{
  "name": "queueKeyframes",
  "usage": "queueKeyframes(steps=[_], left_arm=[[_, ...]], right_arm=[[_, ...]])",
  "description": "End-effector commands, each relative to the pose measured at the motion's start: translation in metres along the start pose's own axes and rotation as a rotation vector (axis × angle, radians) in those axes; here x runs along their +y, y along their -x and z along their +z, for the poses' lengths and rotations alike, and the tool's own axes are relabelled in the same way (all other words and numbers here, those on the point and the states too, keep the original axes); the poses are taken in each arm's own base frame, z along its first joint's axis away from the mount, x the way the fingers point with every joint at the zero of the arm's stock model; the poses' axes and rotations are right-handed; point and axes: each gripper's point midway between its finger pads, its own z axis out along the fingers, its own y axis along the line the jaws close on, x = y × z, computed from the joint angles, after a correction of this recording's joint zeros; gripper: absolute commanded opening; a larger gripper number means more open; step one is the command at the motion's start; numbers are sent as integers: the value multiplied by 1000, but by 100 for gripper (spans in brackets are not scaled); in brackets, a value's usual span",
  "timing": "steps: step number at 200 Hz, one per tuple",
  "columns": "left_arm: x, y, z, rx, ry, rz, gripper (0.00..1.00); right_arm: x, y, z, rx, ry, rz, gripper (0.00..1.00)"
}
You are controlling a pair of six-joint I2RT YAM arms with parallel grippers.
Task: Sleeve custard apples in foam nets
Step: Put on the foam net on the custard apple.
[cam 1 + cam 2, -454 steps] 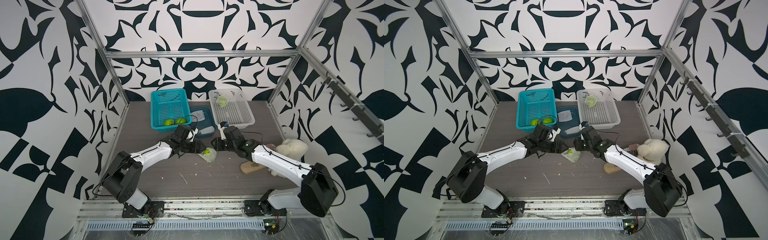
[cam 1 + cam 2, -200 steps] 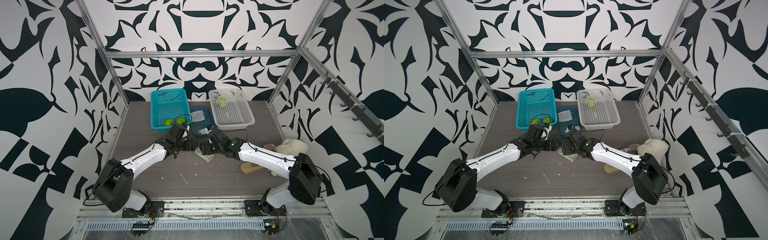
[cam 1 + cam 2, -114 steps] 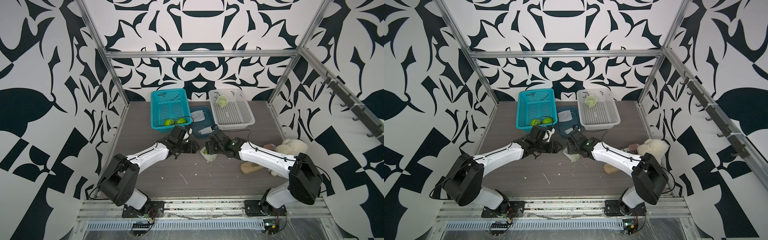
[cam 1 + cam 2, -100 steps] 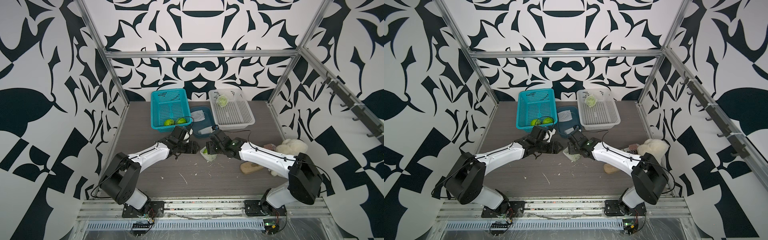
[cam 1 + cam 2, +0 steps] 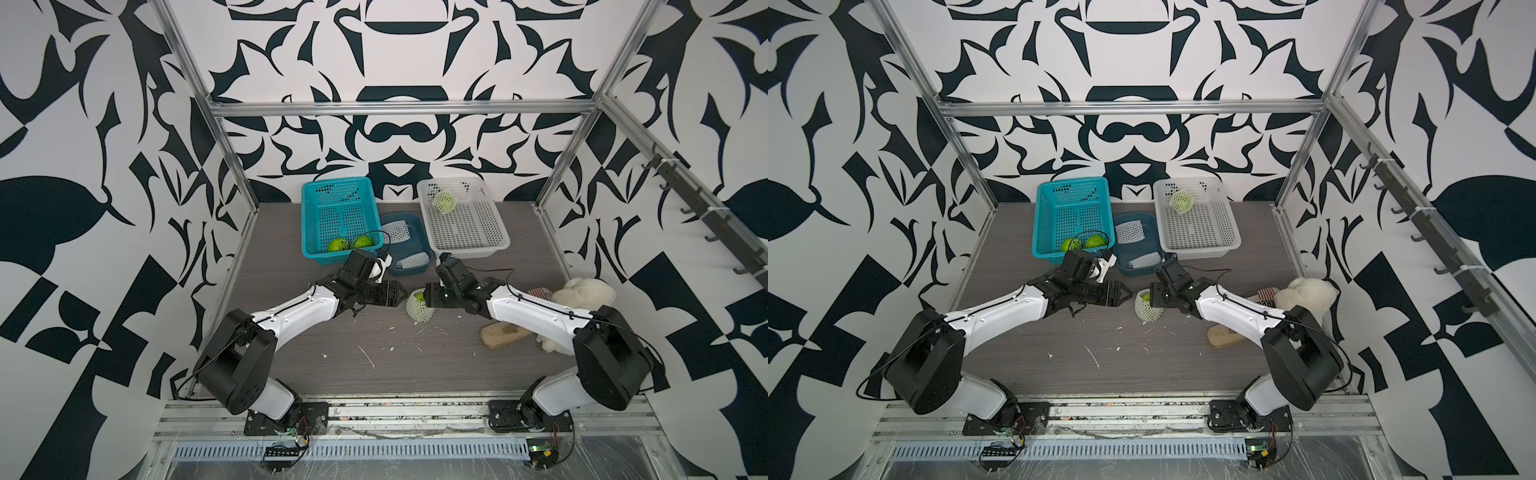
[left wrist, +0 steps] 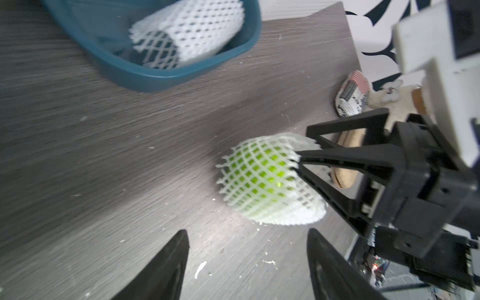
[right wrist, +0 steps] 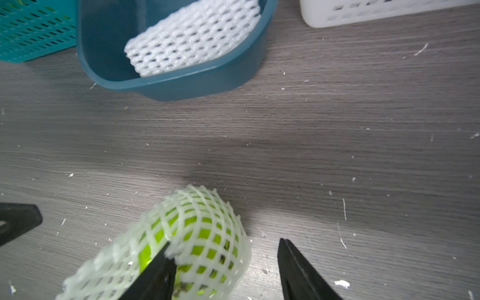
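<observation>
A custard apple (image 6: 259,174) lies at the middle of the grey wood tabletop (image 5: 415,374). It is bright green and wrapped in a white foam net (image 6: 275,210), whose diamond holes are stretched wide over the fruit. The net's loose end tapers past it. In a top view, bare green skin shows at the net's mouth (image 5: 419,297). White foam crumbs (image 5: 368,357) lie scattered on the tabletop around it.

Farther back stands a dark blue tub (image 5: 415,243) holding two spare nets (image 5: 395,228), flat and empty. A teal basket (image 5: 336,199) sits on the left arm's side with two bare apples (image 5: 338,245) at its near end. A white basket (image 5: 469,232) sits on the right arm's side with one sleeved apple (image 5: 444,202) at its far end.

The left claw (image 6: 246,231) is spread wide and holds nothing. Its tips stop just beside the netted fruit, with a sliver of tabletop between them.

The right claw (image 7: 226,241) also has its jaws apart, with part of the netted fruit between them. One fingertip (image 7: 166,252) touches the rim of the net at its mouth. The other finger (image 7: 288,257) is clear of the net on the outside, so the fruit is not clamped.

Both arms rise from bases at the front rail (image 5: 415,409). The left arm (image 5: 299,309) and the right arm (image 5: 536,311) reach forward and inward with their forearms sloping down. The two claws lie low and nearly level, facing each other across the fruit.
</observation>
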Motion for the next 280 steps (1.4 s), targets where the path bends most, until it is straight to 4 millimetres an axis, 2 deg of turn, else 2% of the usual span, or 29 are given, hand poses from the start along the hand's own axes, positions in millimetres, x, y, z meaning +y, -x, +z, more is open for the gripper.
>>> queueKeyframes(steps=[1, 40, 63, 95, 110, 181, 215, 226, 256, 280], left_arm=[[-25, 13, -7, -26, -69, 51, 74], [-36, 7, 5, 30, -101, 89, 74], [-31, 4, 12, 51, -81, 87, 72], [-19, -1, 21, 75, -41, 82, 50], [-14, -4, 26, 89, -27, 75, 46], [7, -14, 43, 115, 23, 38, 43], [8, -14, 47, 122, 25, 25, 44], [6, -10, 45, 112, 24, 25, 47], [9, 8, 26, 50, 59, -19, 63], [19, 25, 3, -25, 83, -102, 65]], right_arm=[[16, 17, -20, -62, 73, 17, 68], [15, 18, -32, -66, 79, 11, 69], [14, 15, -32, -60, 80, 15, 65], [13, 14, -32, -62, 91, 15, 59], [9, 14, -29, -61, 79, 25, 56], [-10, 4, -5, -38, 73, 97, 51], [-9, 4, -2, -33, 91, 111, 51], [-7, 7, -7, -44, 100, 101, 56], [-1, 16, -30, -89, 132, 65, 83], [4, 14, -43, -79, 142, 4, 90]])
